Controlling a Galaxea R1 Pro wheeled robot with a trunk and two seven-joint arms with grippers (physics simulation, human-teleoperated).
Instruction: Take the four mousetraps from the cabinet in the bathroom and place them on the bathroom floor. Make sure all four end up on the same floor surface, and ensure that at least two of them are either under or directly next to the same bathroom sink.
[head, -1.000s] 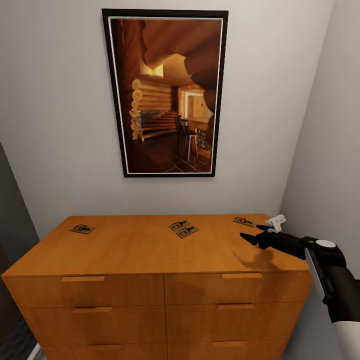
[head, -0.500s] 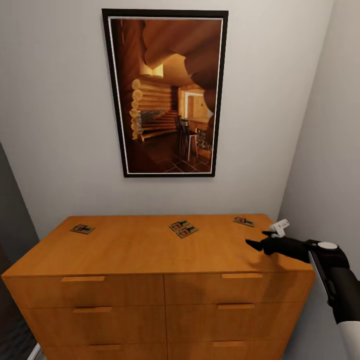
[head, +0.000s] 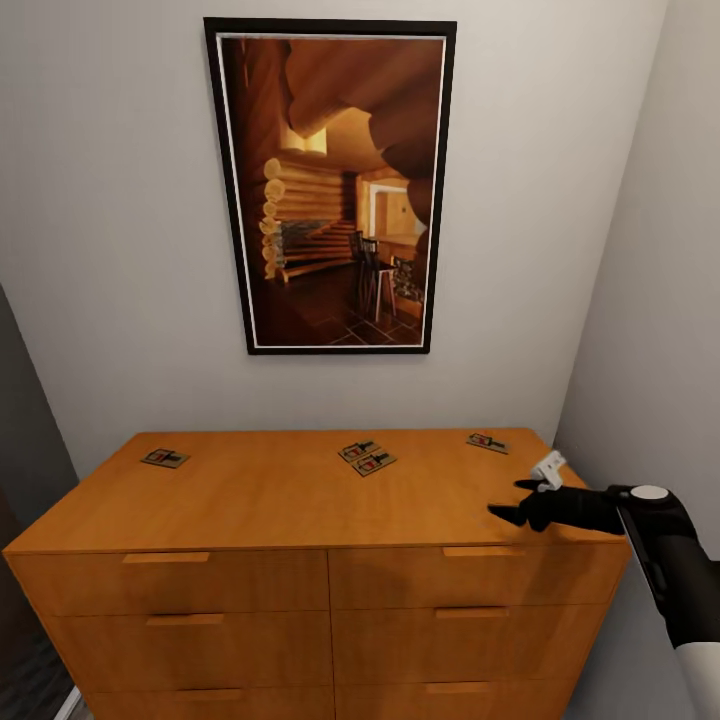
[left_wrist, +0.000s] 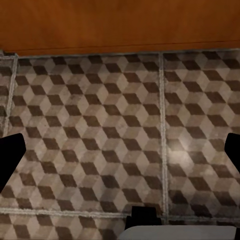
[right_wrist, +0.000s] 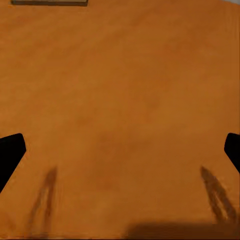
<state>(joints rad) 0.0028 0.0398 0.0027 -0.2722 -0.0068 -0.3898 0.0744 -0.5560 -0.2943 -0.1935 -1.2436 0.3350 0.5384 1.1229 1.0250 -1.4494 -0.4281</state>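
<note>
Right gripper (head: 517, 500): black fingers spread, empty, above the orange-brown wooden cabinet (head: 280, 495).
Nearest flat tan mousetrap (head: 487, 441): at 11 o'clock, apart.

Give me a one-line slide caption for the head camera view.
Open right gripper hovers over the cabinet top, four mousetraps lying untouched.

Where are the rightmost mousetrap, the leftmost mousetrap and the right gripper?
Rightmost mousetrap (head: 487, 442), head view: middle of its board, near the cabinet top's back right corner.
Leftmost mousetrap (head: 165, 458), head view: middle of its board.
Right gripper (head: 518, 500), head view: midway between its open fingertips, over the top's right front.
</note>
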